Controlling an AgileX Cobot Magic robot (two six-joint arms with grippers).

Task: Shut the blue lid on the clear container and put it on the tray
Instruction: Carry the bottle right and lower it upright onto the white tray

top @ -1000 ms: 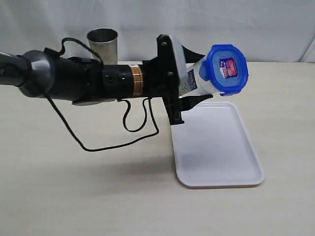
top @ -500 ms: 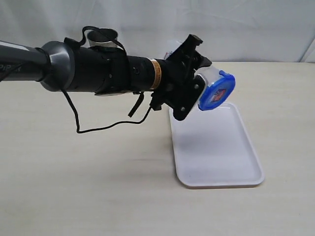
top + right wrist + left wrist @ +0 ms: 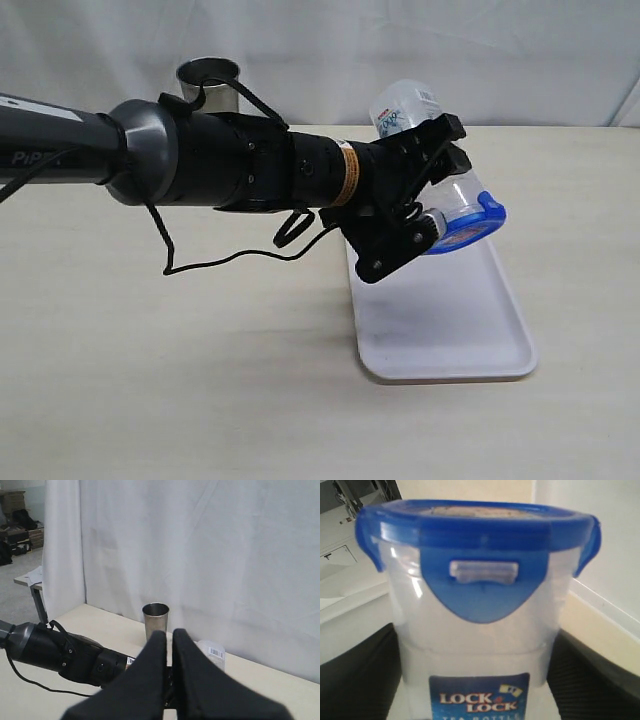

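My left gripper [image 3: 438,188] is shut on the clear container [image 3: 403,108], holding it tilted over the far end of the white tray [image 3: 440,320]. The blue lid [image 3: 481,214] sits on the container and points right and downward, low above the tray. In the left wrist view the clear container [image 3: 475,630] fills the frame between the black fingers [image 3: 362,680], and the blue lid [image 3: 480,530] has its flaps folded down. My right gripper [image 3: 169,636] is shut and empty, high above the table, and does not show in the exterior view.
A steel tumbler [image 3: 208,82] stands at the back left of the table, behind the left arm [image 3: 200,165]. A black cable [image 3: 230,258] hangs in a loop below that arm. The right wrist view shows the steel tumbler [image 3: 155,617] and the left arm [image 3: 60,655].
The left arm has twisted and lowered the container. The lid, which faced the camera a second ago, now points right and down, closer to the tray.
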